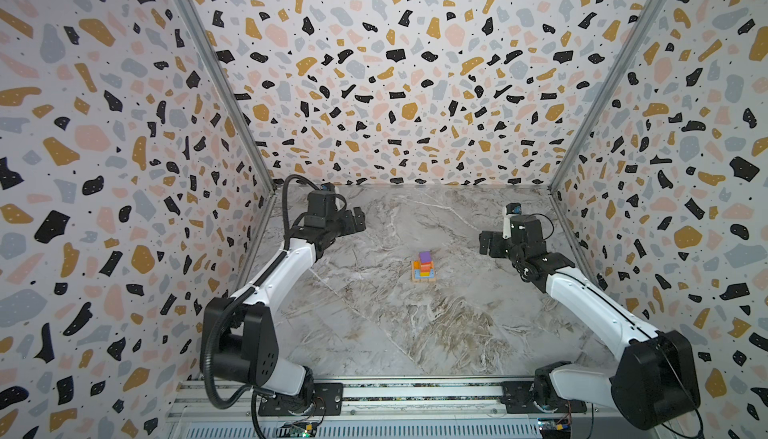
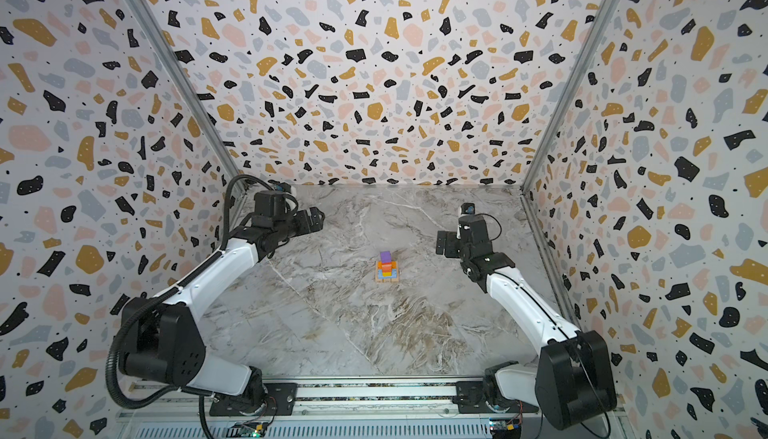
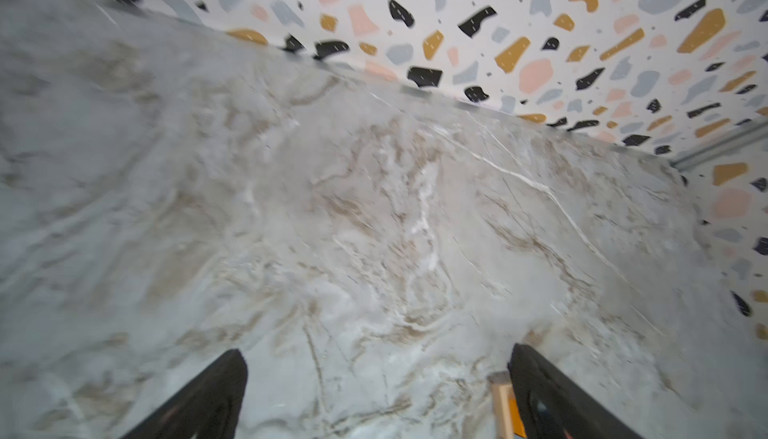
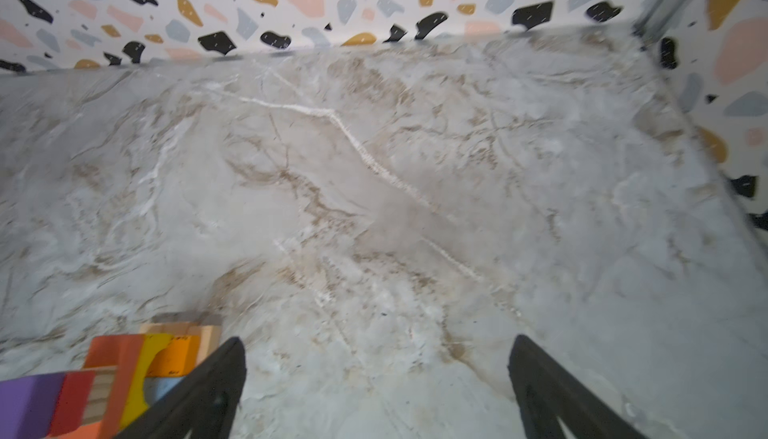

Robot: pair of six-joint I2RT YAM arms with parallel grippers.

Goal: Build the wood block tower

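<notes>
In both top views the tower (image 1: pixel 424 267) (image 2: pixel 387 268) stands near the middle of the marble worktop (image 1: pixel 374 333). It is a stepped pile with a tan base, orange and yellow layers above and a purple cube (image 1: pixel 424 256) on top. The left gripper (image 1: pixel 354 221) hangs to its far left and the right gripper (image 1: pixel 485 244) to its right. Both are well apart from it.

In the left wrist view the left gripper (image 3: pixel 376 351) has its jaws spread wide over bare worktop, holding nothing. A tan edge of the tower (image 3: pixel 500 399) shows just beside one finger.

In the right wrist view the right gripper (image 4: pixel 378 340) also has its jaws spread and empty. The blurred tower (image 4: pixel 124 374) lies outside the gap, partly behind one finger.
</notes>
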